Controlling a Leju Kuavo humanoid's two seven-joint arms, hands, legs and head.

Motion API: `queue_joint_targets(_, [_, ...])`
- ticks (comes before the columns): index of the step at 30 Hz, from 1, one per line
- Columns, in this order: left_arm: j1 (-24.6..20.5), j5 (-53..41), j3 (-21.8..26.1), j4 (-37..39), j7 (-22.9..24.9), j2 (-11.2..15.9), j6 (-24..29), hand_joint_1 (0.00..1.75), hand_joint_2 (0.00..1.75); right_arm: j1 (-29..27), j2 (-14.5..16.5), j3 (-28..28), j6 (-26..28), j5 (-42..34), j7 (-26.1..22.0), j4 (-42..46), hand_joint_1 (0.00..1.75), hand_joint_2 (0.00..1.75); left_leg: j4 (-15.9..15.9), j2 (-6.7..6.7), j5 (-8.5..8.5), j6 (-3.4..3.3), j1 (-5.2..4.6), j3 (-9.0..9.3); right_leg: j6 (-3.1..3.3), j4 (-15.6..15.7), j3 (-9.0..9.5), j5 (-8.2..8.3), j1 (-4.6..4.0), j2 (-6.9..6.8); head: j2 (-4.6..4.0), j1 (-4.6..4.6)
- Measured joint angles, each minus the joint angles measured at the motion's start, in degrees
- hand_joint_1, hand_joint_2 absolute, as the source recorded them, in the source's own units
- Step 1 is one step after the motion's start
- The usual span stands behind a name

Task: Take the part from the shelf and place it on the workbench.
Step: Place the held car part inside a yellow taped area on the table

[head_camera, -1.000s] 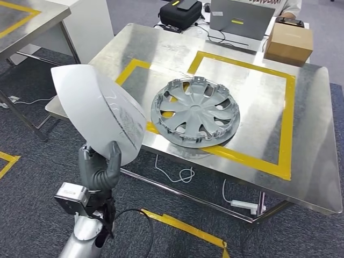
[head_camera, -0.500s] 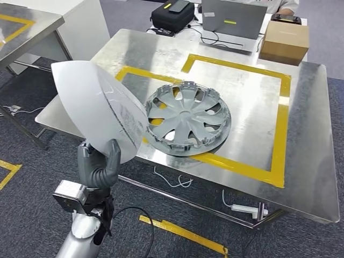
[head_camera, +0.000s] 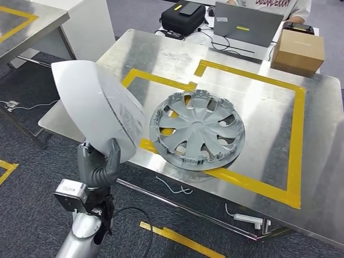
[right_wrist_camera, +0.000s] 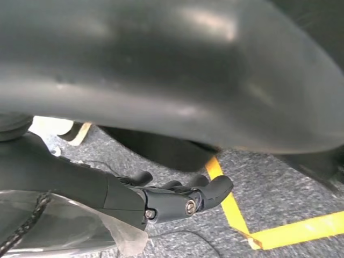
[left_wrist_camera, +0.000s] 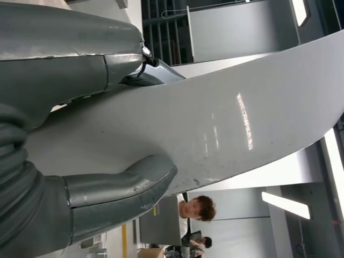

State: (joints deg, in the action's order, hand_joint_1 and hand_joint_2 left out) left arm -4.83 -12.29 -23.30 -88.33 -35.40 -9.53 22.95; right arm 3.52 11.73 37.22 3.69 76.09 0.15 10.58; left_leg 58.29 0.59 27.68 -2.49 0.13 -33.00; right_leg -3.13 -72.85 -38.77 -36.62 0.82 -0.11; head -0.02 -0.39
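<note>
left hand (head_camera: 97,167) raised — thumb and fingers gripping curved grey part (head_camera: 97,107).

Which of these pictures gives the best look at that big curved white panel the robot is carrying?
The head view: the white panel shows nearly whole, held from below by the left hand. The left wrist view shows a close stretch of its grey surface between thumb and fingers. The right wrist view gives nothing clearly identifiable as it.

head view high over the workbench (head_camera: 259,102); wrist views close behind each hand
</note>
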Motion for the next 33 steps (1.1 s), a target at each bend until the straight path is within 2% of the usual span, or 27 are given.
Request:
queue_joint_targets(1, [0.01,-0.05,0.0,0.0,0.01,0.0,0.0,1.75,1.75,-0.08,-0.01,0.0,-0.01,0.01,0.01,0.0,0.0,0.0,0.02,0.07,0.42,0.08,0.01,0.53,-0.06,1.47,-0.16,1.81,0.0,0.0,0.01,0.01])
queue_joint_targets(3, [-0.05,-0.25,-0.01,0.01,0.02,-0.01,-0.01,1.75,1.75,-0.17,-0.02,-0.01,-0.08,0.07,0.07,-0.01,0.0,0.0,-0.03,0.16,1.36,0.4,0.04,1.82,0.19,8.11,1.66,7.1,-0.01,0.02,0.01,0.0])
queue_joint_targets(4, [-0.16,-0.37,-0.02,0.01,0.03,-0.01,-0.02,1.75,1.75,-0.15,-0.02,-0.01,-0.16,0.13,0.12,-0.02,0.0,0.0,-0.04,0.16,1.72,0.63,0.03,2.26,0.4,11.33,2.59,8.46,-0.12,0.0,0.01,-0.03])
queue_joint_targets(5, [-0.32,-0.55,-0.03,0.02,0.07,-0.02,-0.04,1.75,1.75,-0.11,-0.01,-0.02,-0.24,0.2,0.18,-0.02,0.0,0.0,-0.08,0.16,2.02,0.93,0.01,2.46,0.79,13.25,3.34,9.0,-0.26,0.0,0.01,-0.04])
queue_joint_targets(7, [-0.6,-1.0,-0.07,0.03,0.16,-0.04,-0.17,1.75,1.75,-0.14,-0.02,-0.02,-0.33,0.32,0.26,-0.03,0.0,0.0,0.03,0.15,2.31,1.57,-0.07,2.64,1.71,14.37,3.9,8.4,-0.54,-0.03,0.01,-0.16])
queue_joint_targets(9, [-0.92,-1.72,-0.1,0.02,0.3,-0.02,-0.45,1.75,1.75,-0.24,-0.02,-0.02,-0.34,0.44,0.19,-0.02,0.0,0.0,0.55,0.07,2.78,2.16,-0.04,2.88,2.53,14.61,4.85,8.63,-0.37,-0.03,0.01,-0.27])
queue_joint_targets(10, [-1.21,-2.18,-0.14,0.02,0.37,0.02,-0.64,1.75,1.75,-0.22,-0.01,-0.02,-0.37,0.55,0.1,-0.02,0.0,0.0,1.78,0.0,3.22,2.42,0.0,2.47,2.81,14.79,5.38,8.58,-0.26,-0.05,0.01,-0.37])
queue_joint_targets(12, [-1.75,-3.0,-0.31,0.02,0.5,0.15,-0.96,1.75,1.75,-0.02,0.01,-0.03,-0.46,0.76,-0.08,-0.02,0.0,0.0,7.59,-0.13,5.2,2.95,0.14,-0.44,3.3,15.03,6.29,8.22,-0.13,-0.07,0.0,-0.58])
queue_joint_targets(14, [-1.96,-3.7,-0.53,0.09,0.53,0.35,-1.16,1.75,1.75,0.08,-0.01,-0.04,-0.56,0.9,-0.15,-0.02,0.0,0.0,14.53,-0.16,7.53,3.26,0.24,-4.81,3.55,15.06,6.92,7.6,-0.15,-0.01,0.01,-0.64])
queue_joint_targets(15, [-2.06,-4.36,-0.69,0.18,0.59,0.5,-1.25,1.75,1.75,0.07,-0.01,-0.04,-0.64,0.95,-0.11,-0.02,0.0,0.0,16.11,-0.16,7.56,3.27,0.25,-6.27,3.57,15.05,7.32,7.26,-0.18,0.06,0.01,-0.65])
queue_joint_targets(16, [-2.34,-5.35,-0.88,0.32,0.72,0.67,-1.33,1.75,1.75,0.09,-0.01,-0.04,-0.78,1.02,-0.02,-0.02,0.0,0.0,15.62,-0.16,6.29,3.17,0.25,-6.79,3.55,15.05,7.79,6.91,-0.2,0.14,0.01,-0.67])
queue_joint_targets(18, [-3.66,-8.21,-1.56,0.88,1.08,1.06,-1.73,1.75,1.75,0.24,0.0,-0.1,-1.23,1.3,0.26,-0.02,0.0,0.0,9.35,-0.17,0.84,2.62,0.17,-5.42,3.39,15.1,8.78,6.2,-0.25,0.24,0.02,-0.67])
queue_joint_targets(19, [-4.74,-9.87,-1.95,1.39,1.28,1.25,-1.94,1.75,1.75,0.36,0.01,-0.17,-1.53,1.52,0.36,-0.03,0.0,0.0,6.29,-0.18,-0.96,2.34,0.0,-4.58,3.24,15.14,9.16,5.9,-0.28,0.23,0.02,-0.61])
queue_joint_targets(20, [-6.09,-11.74,-2.39,2.08,1.51,1.46,-2.12,1.75,1.75,0.5,0.02,-0.27,-1.84,1.79,0.44,-0.03,0.0,0.0,3.67,-0.21,-1.79,2.03,-0.21,-3.89,2.97,15.15,9.27,5.66,-0.31,0.19,0.01,-0.63])
queue_joint_targets(23, [-10.75,-18.46,-3.57,4.76,2.54,1.99,-1.89,1.75,1.75,1.11,0.03,-0.75,-2.8,2.64,0.52,-0.02,0.0,0.0,1.42,-0.2,-1.87,1.35,-0.6,-3.45,1.82,15.21,9.05,5.06,-0.39,0.02,0.01,-0.84])
queue_joint_targets(25, [-14.04,-22.68,-4.31,6.38,3.05,2.14,-1.75,1.75,1.75,1.48,0.02,-1.25,-3.35,3.1,0.55,0.02,0.0,0.0,0.83,-0.2,-2.27,0.98,-0.26,-3.08,1.15,14.94,8.92,4.39,-0.46,0.0,0.02,-0.86])
queue_joint_targets(26, [-15.83,-24.55,-4.74,7.28,3.16,2.14,-1.62,1.75,1.75,1.67,0.02,-1.49,-3.61,3.31,0.59,0.04,0.0,0.0,0.54,-0.22,-2.31,0.81,-0.07,-2.87,0.85,13.62,8.34,3.5,-0.48,0.01,0.02,-0.81])
queue_joint_targets(27, [-17.79,-26.57,-5.21,8.41,3.25,2.14,-1.33,1.75,1.75,1.84,0.02,-1.74,-3.93,3.57,0.63,0.07,0.0,0.0,0.36,-0.25,-2.31,0.67,0.05,-2.72,0.63,10.94,6.95,2.05,-0.44,0.04,0.02,-0.76])
queue_joint_targets(29, [-22.07,-31.5,-6.1,11.61,3.45,2.17,0.2,1.75,1.75,2.19,0.01,-2.34,-4.72,4.19,0.67,0.07,0.0,0.0,0.35,-0.24,-2.15,0.43,0.0,-2.66,0.38,3.06,2.43,-1.12,-0.37,0.04,0.02,-0.74])
queue_joint_targets(30, [-24.15,-34.48,-6.55,13.47,3.65,2.24,1.41,1.75,1.75,2.31,-0.02,-2.68,-5.14,4.52,0.61,0.07,0.0,0.0,0.36,-0.23,-2.06,0.34,-0.05,-2.59,0.35,-0.06,0.29,-1.72,-0.35,0.05,0.02,-0.78])
queue_joint_targets(31, [-26.15,-38.16,-7.04,15.55,4.14,2.35,2.96,1.75,1.75,2.39,-0.06,-3.03,-5.53,4.84,0.52,0.07,0.0,0.0,0.38,-0.2,-1.94,0.27,-0.11,-2.46,0.39,-1.19,-0.96,-1.03,-0.35,0.05,0.02,-0.77])
queue_joint_targets(32, [-28.14,-42.66,-7.68,17.83,5.04,2.52,4.65,1.75,1.75,2.44,-0.12,-3.39,-5.94,5.16,0.44,0.08,0.0,0.0,0.39,-0.15,-1.81,0.25,-0.16,-2.27,0.51,0.04,-1.09,0.88,-0.36,0.05,0.02,-0.75])
queue_joint_targets(33, [-30.21,-47.58,-8.44,20.16,6.34,2.74,6.2,1.75,1.75,2.49,-0.21,-3.73,-6.26,5.48,0.38,0.09,0.0,0.0,0.4,-0.07,-1.65,0.29,-0.2,-2.0,0.74,3.38,-0.15,3.63,-0.38,0.05,0.02,-0.76])
